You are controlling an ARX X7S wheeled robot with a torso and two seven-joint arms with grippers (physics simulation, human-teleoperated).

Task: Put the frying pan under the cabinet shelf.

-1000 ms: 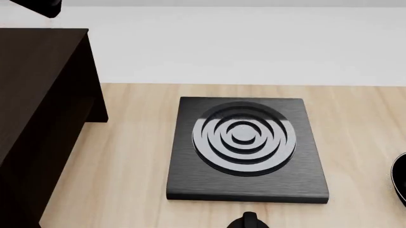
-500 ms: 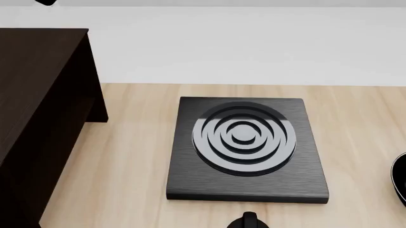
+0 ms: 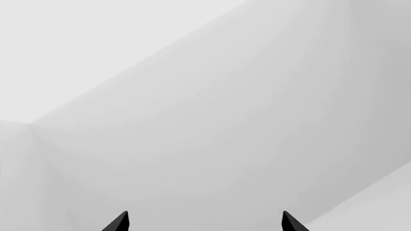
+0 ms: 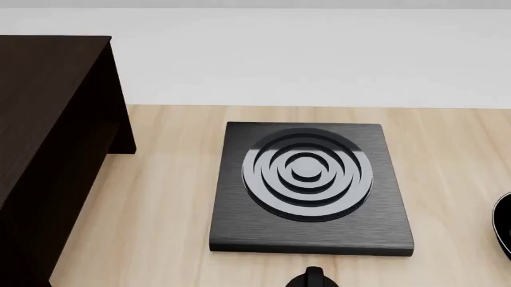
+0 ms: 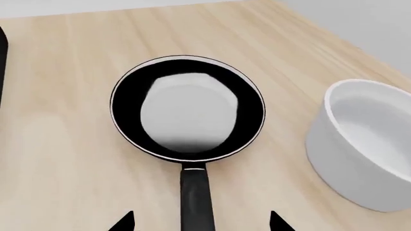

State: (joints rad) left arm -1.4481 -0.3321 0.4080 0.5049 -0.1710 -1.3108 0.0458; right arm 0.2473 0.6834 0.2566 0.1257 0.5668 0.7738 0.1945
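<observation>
The frying pan (image 5: 187,108) lies upright on the wooden table in the right wrist view, with its handle (image 5: 196,197) pointing toward my right gripper (image 5: 201,224). That gripper is open; its two fingertips stand wide on either side of the handle, apart from it. In the head view only the pan's rim (image 4: 504,230) shows at the right edge. The dark brown cabinet shelf (image 4: 48,149) stands at the left of the head view. My left gripper (image 3: 205,224) is open and empty, facing blank white walls; it is out of the head view.
A square black burner plate (image 4: 312,185) with concentric rings lies mid-table between cabinet and pan; its edge shows in the right wrist view (image 5: 2,48). A white round pot (image 5: 366,144) stands close beside the pan. A small black part (image 4: 314,278) pokes in at the head view's bottom edge.
The dark piece of my left arm at the head view's top left has moved up and out of view. Nothing on the table has moved.
</observation>
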